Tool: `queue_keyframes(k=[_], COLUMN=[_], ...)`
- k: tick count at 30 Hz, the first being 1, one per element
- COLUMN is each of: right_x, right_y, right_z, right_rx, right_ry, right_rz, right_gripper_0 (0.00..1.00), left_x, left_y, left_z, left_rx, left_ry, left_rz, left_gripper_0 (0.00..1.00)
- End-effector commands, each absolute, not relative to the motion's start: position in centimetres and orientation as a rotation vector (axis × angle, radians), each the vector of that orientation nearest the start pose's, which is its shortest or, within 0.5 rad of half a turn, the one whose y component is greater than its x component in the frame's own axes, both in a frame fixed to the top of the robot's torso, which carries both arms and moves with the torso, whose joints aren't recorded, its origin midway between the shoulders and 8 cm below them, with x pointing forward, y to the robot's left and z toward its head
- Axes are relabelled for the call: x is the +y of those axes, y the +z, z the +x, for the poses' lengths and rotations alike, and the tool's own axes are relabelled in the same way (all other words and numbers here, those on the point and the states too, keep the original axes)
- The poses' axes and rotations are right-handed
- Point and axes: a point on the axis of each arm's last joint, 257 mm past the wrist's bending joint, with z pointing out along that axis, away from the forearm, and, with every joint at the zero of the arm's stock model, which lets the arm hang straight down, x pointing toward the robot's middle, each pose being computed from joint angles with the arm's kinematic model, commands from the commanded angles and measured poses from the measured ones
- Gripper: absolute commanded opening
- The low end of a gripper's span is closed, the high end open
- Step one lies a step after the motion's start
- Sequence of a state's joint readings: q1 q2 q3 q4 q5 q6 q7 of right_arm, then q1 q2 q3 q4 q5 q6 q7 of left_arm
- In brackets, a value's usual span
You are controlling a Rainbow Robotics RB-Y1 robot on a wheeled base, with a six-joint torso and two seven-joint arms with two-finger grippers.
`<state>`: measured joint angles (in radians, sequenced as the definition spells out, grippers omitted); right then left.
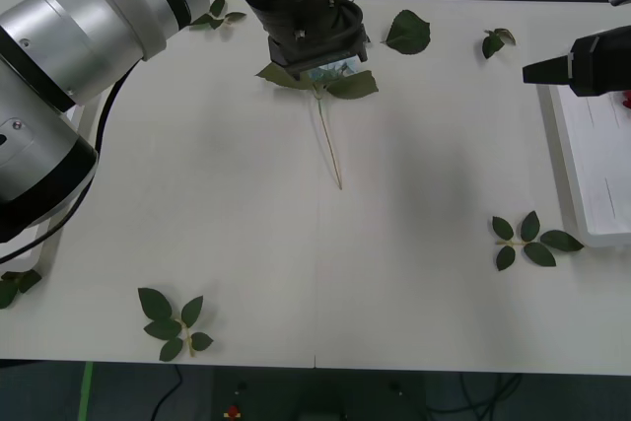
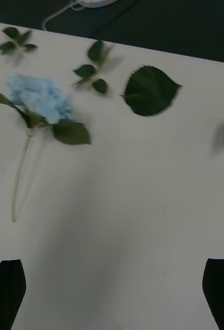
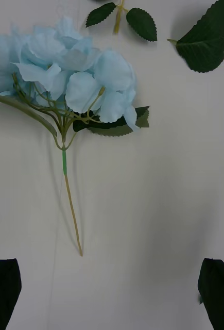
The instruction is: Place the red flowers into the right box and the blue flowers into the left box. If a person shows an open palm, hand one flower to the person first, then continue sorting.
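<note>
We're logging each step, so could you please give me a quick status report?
Left gripper open, above the blue flower on the table. Right gripper open, near the right box. Loose leaves scattered, none blocking.

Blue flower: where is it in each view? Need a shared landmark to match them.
Front view: blue flower at the table's far middle, head under the left end effector, stem toward the robot.
Right wrist view, fully visible.
Left wrist view, close up.
Shared landmark: the big single leaf beside it.
</note>
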<state>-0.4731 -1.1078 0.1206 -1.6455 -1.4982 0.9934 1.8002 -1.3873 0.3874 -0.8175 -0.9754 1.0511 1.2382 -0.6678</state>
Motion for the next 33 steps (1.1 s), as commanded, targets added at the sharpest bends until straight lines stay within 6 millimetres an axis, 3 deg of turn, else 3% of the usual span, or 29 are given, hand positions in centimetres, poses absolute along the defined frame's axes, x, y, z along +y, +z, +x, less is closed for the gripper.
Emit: queue_keyframes(k=[1, 5, 10, 18, 22, 33], right_x=[-22.1, -18.1, -15.5, -14.2, -13.8, -13.6], right_y=[-3.1, -2.0, -1.7, -2.5, -2.7, -3.2], right_z=[51.2, 48.6, 46.1, 43.2, 42.0, 40.9], right_rx=[1.960, 1.840, 1.723, 1.620, 1.588, 1.569], right_ry=[0.531, 0.580, 0.609, 0.686, 0.733, 0.790], right_rz=[-0.756, -0.936, -1.082, -1.194, -1.222, -1.220], right_gripper_0=[1.00, 1.00, 1.00, 1.00, 1.00, 1.00], left_x=[-3.7, -3.7, -4.1, -4.9, -4.1, -3.3], left_y=[-12.9, -15.8, -18.5, -21.8, -23.7, -27.3], left_z=[60.5, 61.3, 62.1, 62.3, 62.2, 61.7], left_rx=[2.565, 2.560, 2.527, 2.464, 2.440, 2.407], left_ry=[-0.359, -0.340, -0.349, -0.397, -0.327, -0.276], left_rz=[-0.031, -0.055, -0.057, 0.014, 0.090, 0.193], left_gripper_0=[1.00, 1.00, 1.00, 1.00, 1.00, 1.00])
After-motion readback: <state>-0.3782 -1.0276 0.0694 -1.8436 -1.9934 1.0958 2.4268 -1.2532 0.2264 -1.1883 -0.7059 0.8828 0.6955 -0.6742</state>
